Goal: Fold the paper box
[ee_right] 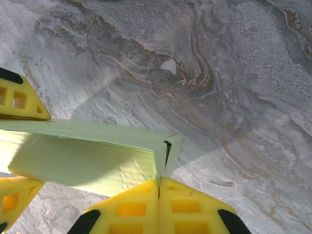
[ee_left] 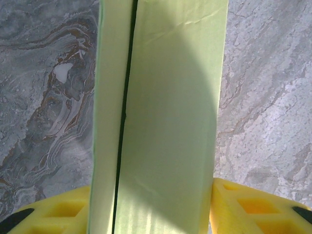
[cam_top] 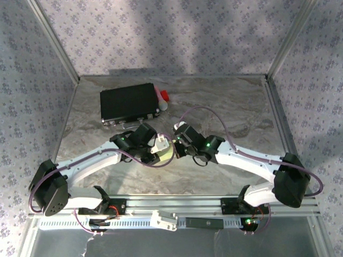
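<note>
The paper box (ee_left: 165, 122) is a pale green, long rectangular box with a dark seam running down one side. My left gripper (ee_left: 151, 214) is part open around it across its width, one yellow finger (ee_left: 243, 204) on each flank. In the top view the box (cam_top: 163, 154) sits mid-table between both grippers. My right gripper (ee_right: 158, 183) is shut, and its joined yellow tips touch the box's end corner (ee_right: 168, 146), where a flap stands slightly ajar. Whether a card edge sits between those tips I cannot tell. In the right wrist view the left gripper's fingers (ee_right: 19, 100) flank the box.
A flat black case (cam_top: 128, 103) lies at the back left of the marble table (cam_top: 230, 107), with a small red and white object (cam_top: 162, 97) by its right edge. Metal frame posts and patterned walls enclose the table.
</note>
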Available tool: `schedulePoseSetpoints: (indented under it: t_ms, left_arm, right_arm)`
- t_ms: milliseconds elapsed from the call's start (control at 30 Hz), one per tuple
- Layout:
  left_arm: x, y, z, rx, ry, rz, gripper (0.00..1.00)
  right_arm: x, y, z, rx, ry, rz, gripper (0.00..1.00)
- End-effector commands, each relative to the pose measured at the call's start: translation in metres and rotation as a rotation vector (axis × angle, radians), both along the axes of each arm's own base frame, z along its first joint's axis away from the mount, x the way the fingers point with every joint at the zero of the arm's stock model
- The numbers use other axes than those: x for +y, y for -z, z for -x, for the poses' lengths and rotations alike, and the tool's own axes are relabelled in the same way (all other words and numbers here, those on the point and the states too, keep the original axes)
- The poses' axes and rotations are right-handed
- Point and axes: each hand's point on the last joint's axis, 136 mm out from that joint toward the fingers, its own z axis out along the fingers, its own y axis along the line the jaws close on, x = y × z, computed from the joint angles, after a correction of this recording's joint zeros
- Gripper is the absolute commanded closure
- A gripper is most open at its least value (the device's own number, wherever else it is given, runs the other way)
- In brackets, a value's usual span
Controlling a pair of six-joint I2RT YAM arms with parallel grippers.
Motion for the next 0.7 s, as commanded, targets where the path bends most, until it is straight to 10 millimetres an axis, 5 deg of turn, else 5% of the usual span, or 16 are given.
schedulePoseSetpoints:
  t_ms: [0, 467, 667]
  left_arm:
    - [-0.003, -0.005, -0.009, -0.017, -0.022, 0.017, 0.5]
    - [0.0, -0.009, -0.015, -0.025, -0.052, 0.034, 0.48]
    - [-0.005, -0.057, -0.017, -0.104, -0.142, 0.241, 0.32]
  right_arm:
    - [0.009, -0.003, -0.002, 0.022, 0.062, -0.041, 1.0]
    - [0.003, 0.011, -0.005, -0.002, 0.135, 0.002, 1.0]
    - [0.003, 0.008, -0.006, -0.011, 0.137, 0.004, 1.0]
